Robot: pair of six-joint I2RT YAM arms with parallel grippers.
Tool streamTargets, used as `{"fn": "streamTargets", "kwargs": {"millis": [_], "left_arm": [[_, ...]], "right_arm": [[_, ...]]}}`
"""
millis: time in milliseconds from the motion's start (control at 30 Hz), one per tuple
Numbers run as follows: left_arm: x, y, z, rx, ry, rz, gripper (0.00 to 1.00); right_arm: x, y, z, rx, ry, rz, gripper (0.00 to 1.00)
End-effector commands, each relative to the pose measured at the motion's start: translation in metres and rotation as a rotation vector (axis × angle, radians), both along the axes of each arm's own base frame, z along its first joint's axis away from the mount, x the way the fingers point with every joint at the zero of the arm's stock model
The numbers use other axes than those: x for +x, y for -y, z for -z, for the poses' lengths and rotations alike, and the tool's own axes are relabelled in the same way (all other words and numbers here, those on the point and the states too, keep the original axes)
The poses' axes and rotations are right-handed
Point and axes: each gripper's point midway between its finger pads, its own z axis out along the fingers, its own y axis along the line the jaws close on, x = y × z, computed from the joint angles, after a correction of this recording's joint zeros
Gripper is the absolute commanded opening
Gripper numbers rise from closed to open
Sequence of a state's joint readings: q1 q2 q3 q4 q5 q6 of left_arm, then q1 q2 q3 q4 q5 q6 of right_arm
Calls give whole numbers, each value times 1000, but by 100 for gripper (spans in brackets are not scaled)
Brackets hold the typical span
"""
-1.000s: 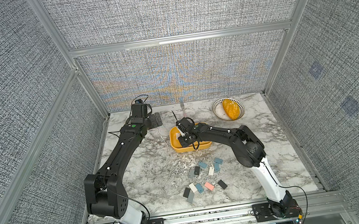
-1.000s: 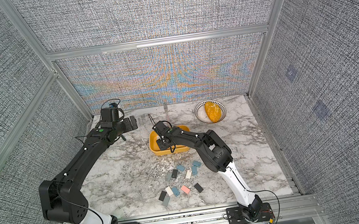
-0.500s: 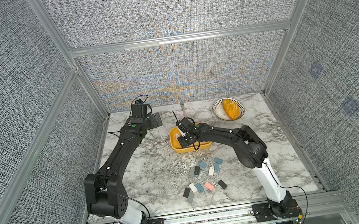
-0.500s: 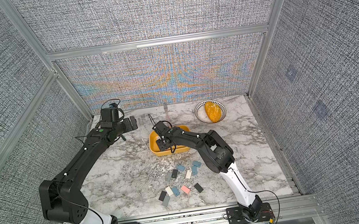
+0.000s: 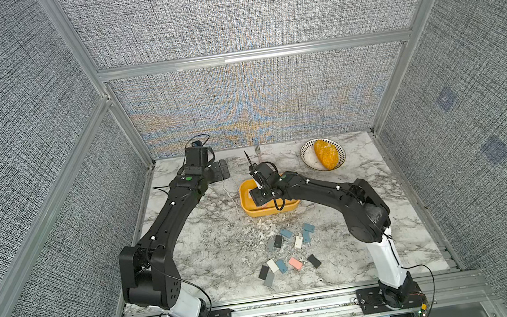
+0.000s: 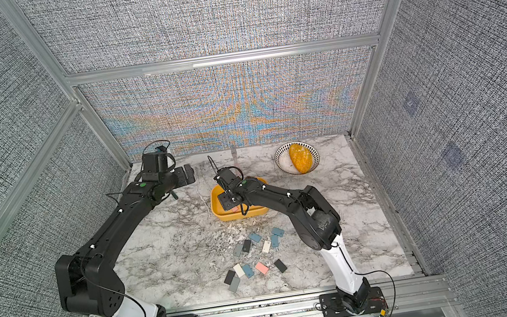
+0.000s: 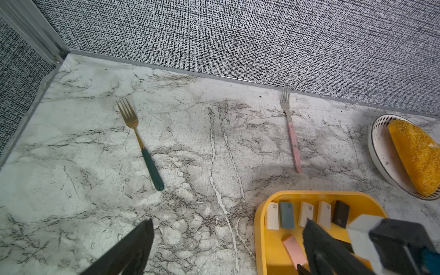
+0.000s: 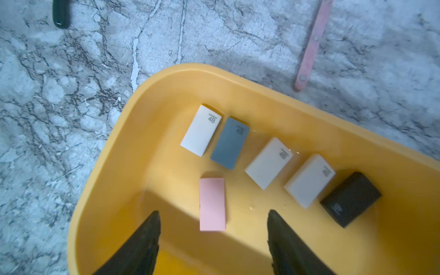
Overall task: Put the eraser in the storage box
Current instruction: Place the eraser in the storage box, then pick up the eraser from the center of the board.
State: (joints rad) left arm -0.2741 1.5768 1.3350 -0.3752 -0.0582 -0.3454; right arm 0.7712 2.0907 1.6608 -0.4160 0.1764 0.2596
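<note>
The yellow storage box (image 5: 266, 212) (image 6: 240, 215) sits mid-table. Its rim shows in the left wrist view (image 7: 259, 214) and the right wrist view (image 8: 114, 147). A pink eraser (image 8: 212, 204) (image 7: 294, 250) lies flat on its floor, touched by nothing. Behind it, several more erasers (image 8: 267, 163) lie in a row: white, blue-grey and black. My right gripper (image 8: 213, 212) (image 5: 259, 195) hovers just over the box, open, its fingers either side of the pink eraser and clear of it. My left gripper (image 7: 229, 221) (image 5: 220, 174) is wide open and empty at the back left.
Several loose erasers (image 5: 286, 249) lie scattered on the marble nearer the front. A green-handled fork (image 7: 152, 169) and a pink-handled fork (image 7: 294, 142) lie near the back wall. A white patterned bowl (image 5: 307, 155) with a yellow lump stands at the back right.
My right gripper's jaws have spread apart above the box, and the pink eraser now lies free on its floor. The left arm has stayed still.
</note>
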Motion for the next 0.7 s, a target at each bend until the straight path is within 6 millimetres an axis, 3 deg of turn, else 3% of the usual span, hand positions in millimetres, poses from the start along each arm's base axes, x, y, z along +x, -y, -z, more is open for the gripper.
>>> {"fn": "streamTargets", "kwargs": {"millis": [0, 233, 667], "left_arm": [[3, 4, -13, -28, 51, 10, 100], [-1, 5, -23, -42, 83, 25, 100], [-4, 18, -25, -82, 84, 90, 100]], "right_arm": [[-7, 14, -18, -27, 51, 26, 72], [-51, 60, -33, -48, 36, 97, 72], [-145, 144, -1, -141, -114, 233, 69]]}}
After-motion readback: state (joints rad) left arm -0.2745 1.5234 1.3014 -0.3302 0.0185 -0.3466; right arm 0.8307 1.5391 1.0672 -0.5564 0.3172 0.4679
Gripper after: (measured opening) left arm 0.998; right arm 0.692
